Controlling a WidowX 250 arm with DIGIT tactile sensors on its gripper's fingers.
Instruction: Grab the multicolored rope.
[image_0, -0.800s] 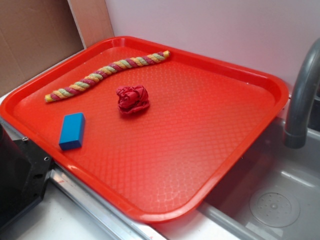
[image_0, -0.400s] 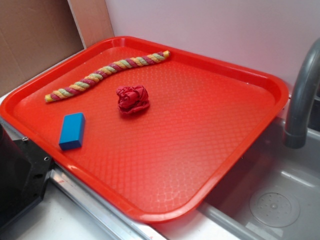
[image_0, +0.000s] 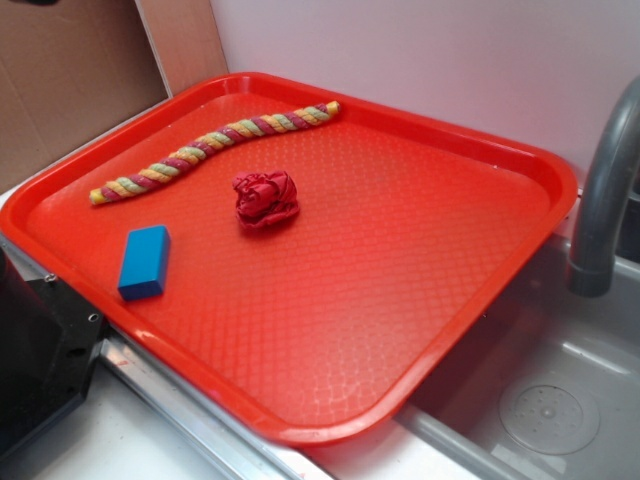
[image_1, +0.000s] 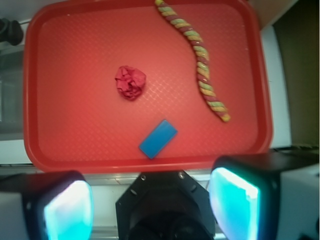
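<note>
The multicolored rope is a twisted cord of yellow, dark red and greenish strands. It lies along the far left part of the red tray. In the wrist view the rope curves down the tray's right side. My gripper is high above the tray's near edge, over the robot base, far from the rope. Its jaws stand wide apart and hold nothing; the cyan pads show at the bottom of the wrist view. The gripper is out of the exterior view.
A wrinkly red cloth ball sits mid-tray, also in the wrist view. A blue block lies near the tray's left front edge. A grey faucet and a sink are at the right. The black robot base is at lower left.
</note>
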